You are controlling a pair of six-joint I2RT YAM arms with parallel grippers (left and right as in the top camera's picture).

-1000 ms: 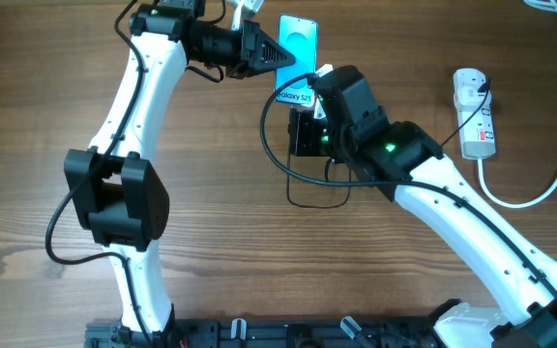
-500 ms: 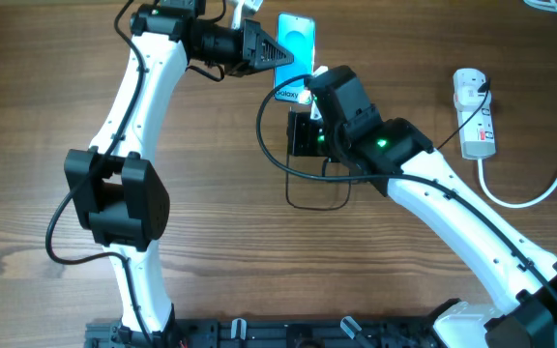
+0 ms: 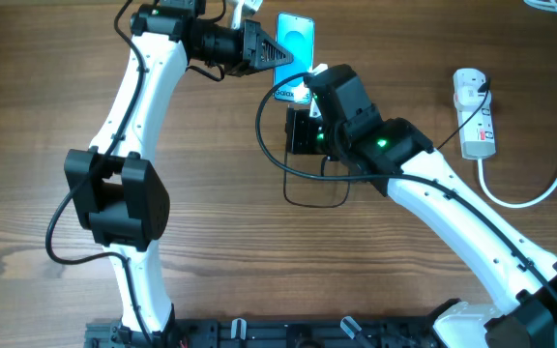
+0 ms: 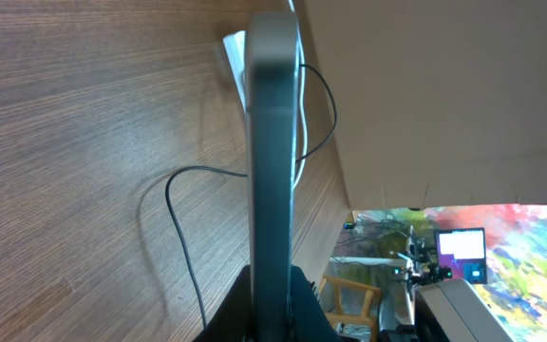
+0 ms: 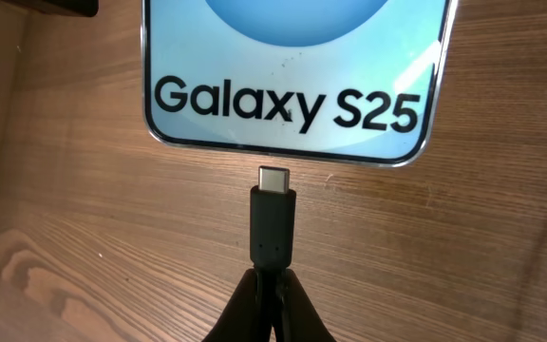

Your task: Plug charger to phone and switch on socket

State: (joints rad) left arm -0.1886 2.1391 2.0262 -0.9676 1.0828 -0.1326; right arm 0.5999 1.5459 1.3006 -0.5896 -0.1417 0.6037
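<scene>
Overhead camera gives me the layout: the phone [image 3: 296,43] is held above the far middle of the counter [image 3: 211,242], teal screen up, with the left claw [image 3: 278,58] coming in from its left side and the right claw [image 3: 304,97] covering its near short edge. From up there I cannot see the connector at all. The right arm hides it, and only the first letters of the lettering peek out.

The right wrist camera fills that in. "Galaxy S25" reads clearly in black along the phone's short edge, and the charger [image 5: 273,223] points its metal tip straight at that edge, near the middle, with a thin gap between them, so it is not seated. The right claw is clenched on the back of the black connector body.

The left wrist camera shows the phone edge-on as a pale grey strip, clamped between the left claw's fingers at the bottom of the frame. The phone is held up off the wood. The charger's thin black cable loops over the counter behind it.

The overhead view shows the socket [image 3: 475,114] — well off to the right, with small red marks too small to read and its white cord [image 3: 540,193] curving away.
</scene>
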